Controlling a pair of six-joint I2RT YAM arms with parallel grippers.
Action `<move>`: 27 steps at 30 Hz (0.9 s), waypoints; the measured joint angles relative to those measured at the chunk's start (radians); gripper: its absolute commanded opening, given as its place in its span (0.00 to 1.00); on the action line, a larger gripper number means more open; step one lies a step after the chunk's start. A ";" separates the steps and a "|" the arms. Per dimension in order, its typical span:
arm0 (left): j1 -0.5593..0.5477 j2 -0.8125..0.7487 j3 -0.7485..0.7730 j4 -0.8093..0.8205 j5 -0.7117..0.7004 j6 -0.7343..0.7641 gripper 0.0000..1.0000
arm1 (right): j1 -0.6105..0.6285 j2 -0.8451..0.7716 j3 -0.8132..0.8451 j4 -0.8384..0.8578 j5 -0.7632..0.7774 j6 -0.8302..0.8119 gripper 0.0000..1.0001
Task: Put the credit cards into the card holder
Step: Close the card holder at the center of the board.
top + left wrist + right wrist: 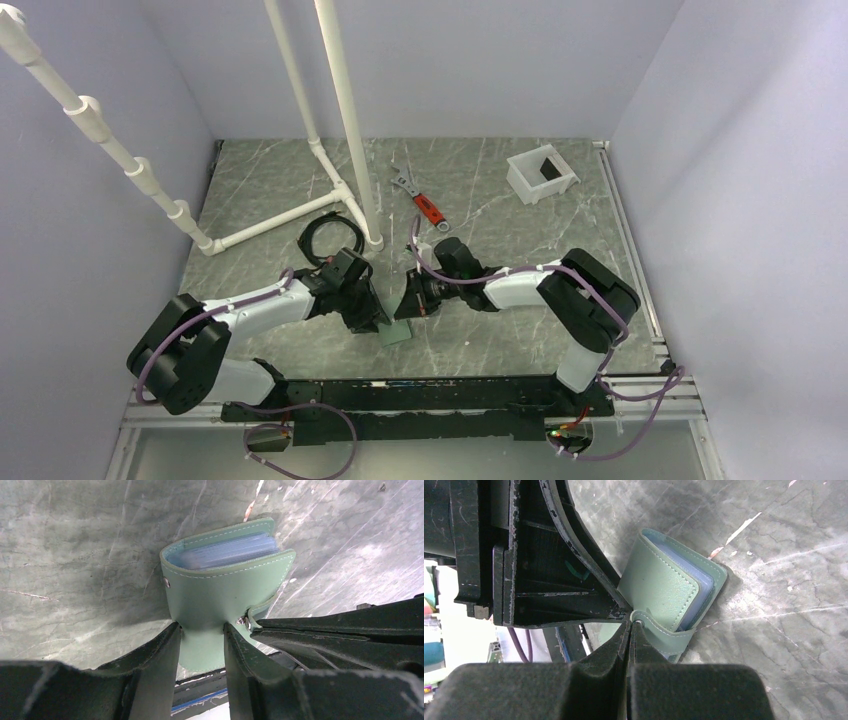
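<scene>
- Card holder, a small grey-green folding wallet [396, 333], sits low at the near centre of the dark marbled table [500, 200] in the overhead view. The left fingers [366, 312] and right fingers [418, 300] meet over it.
- Left wrist view: the left fingers clamp the soft, white-stitched outer cover from both sides. Pale blue layers [225, 555] show in the gaping mouth, whether card or sleeve is unclear.
- Right wrist view: the right fingers, pressed together, pinch the thin snap strap [664, 630] at the wallet's edge.
- A steady, gentle outward pull on the strap should hold the pliable cover open. Too hard a tug could slip the strap or drag the wallet from the left grip.
</scene>
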 measured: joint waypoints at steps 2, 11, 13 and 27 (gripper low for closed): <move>0.000 0.000 0.000 0.000 0.000 0.000 0.40 | 0.003 0.000 0.008 -0.016 0.003 -0.012 0.00; 0.000 0.000 0.000 -0.006 -0.003 0.000 0.39 | 0.032 0.000 0.082 -0.163 0.041 -0.102 0.00; 0.000 -0.001 0.000 -0.008 -0.006 -0.001 0.37 | 0.042 0.000 0.103 -0.204 0.053 -0.126 0.00; 0.000 -0.024 -0.029 0.020 -0.006 -0.008 0.29 | 0.090 0.036 0.177 -0.322 0.085 -0.168 0.00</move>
